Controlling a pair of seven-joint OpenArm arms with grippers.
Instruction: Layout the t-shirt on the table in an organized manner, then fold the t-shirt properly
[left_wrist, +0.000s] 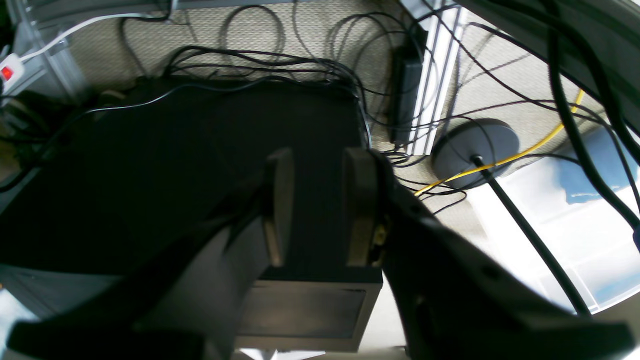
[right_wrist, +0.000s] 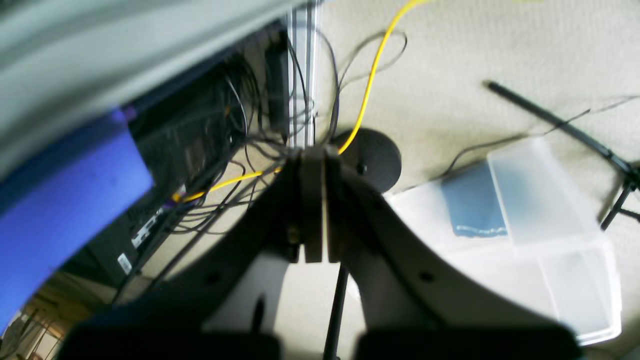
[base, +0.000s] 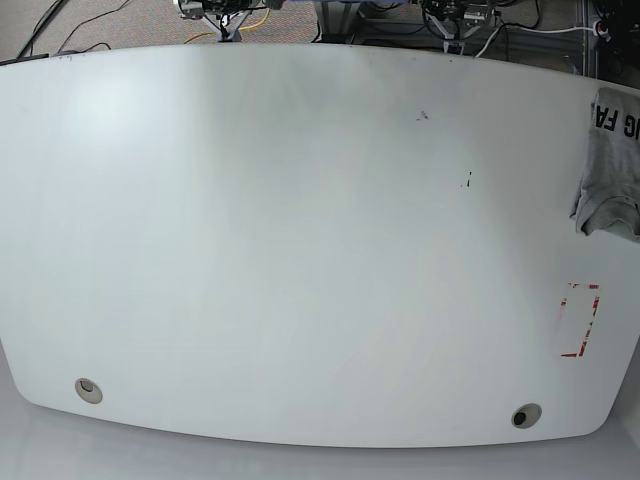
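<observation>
T-shirt (base: 608, 165) lies bunched at the right edge of the white counter (base: 300, 250) in the base view. Left wrist view: the left hand (left_wrist: 320, 205) is parted, grasping nothing, above a dark case. Right wrist view: the right hand (right_wrist: 314, 200) is clenched, empty, above carpet and cables.

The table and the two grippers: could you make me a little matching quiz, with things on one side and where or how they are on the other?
Things:
1. t-shirt
2. red tape outline
3. left gripper
4. right gripper

States:
A. jaws pressed together, empty
B. bunched at the table's right edge in the base view
C. jaws apart, empty
D. near the table's lower right corner in the base view

Pairs: 1-B, 2-D, 3-C, 4-A
</observation>
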